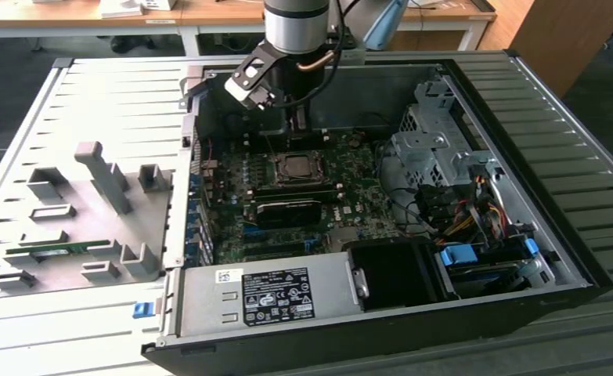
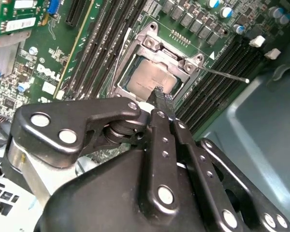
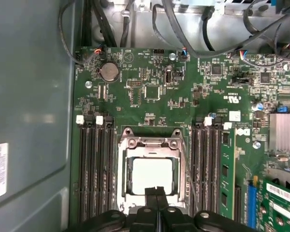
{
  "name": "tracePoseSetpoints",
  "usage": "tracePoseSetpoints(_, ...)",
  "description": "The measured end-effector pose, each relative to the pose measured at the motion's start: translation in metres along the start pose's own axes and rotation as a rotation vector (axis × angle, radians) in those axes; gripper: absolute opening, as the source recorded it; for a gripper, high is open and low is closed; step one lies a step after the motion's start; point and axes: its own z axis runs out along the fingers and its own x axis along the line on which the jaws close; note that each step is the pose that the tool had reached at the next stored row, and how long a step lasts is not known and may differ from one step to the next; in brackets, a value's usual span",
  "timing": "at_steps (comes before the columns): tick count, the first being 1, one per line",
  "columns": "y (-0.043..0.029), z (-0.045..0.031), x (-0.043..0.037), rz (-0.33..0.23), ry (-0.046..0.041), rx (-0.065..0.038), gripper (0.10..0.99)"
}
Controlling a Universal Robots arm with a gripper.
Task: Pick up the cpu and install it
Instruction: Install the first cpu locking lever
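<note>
While the end effector point(image 3: 156, 193) hovers, the cpu point(image 3: 152, 174) sits in its socket point(image 3: 152, 145).

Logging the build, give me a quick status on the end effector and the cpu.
End effector shut, empty, fingertips just over the socket. Cpu seated in the socket, metal frame around it. Nothing in the way.

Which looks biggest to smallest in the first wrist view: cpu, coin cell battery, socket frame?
1. socket frame, the metal frame around the chip
2. cpu, inside that frame
3. coin cell battery, clearly smallest

All sit on the same board, so the order is safe.
</note>
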Motion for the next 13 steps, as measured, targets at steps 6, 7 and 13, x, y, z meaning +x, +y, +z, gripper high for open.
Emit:
tracePoseSetpoints(6,0.0003,-0.0169,-0.0004,0.0,-0.0001,0.0,0.106)
tracePoseSetpoints(7,0.0004,-0.0199,-0.0004,0.0,0.0,0.0,0.106)
tracePoseSetpoints(13,0.0007,-0.0328,-0.0007,-0.001,-0.0001,0.0,0.106)
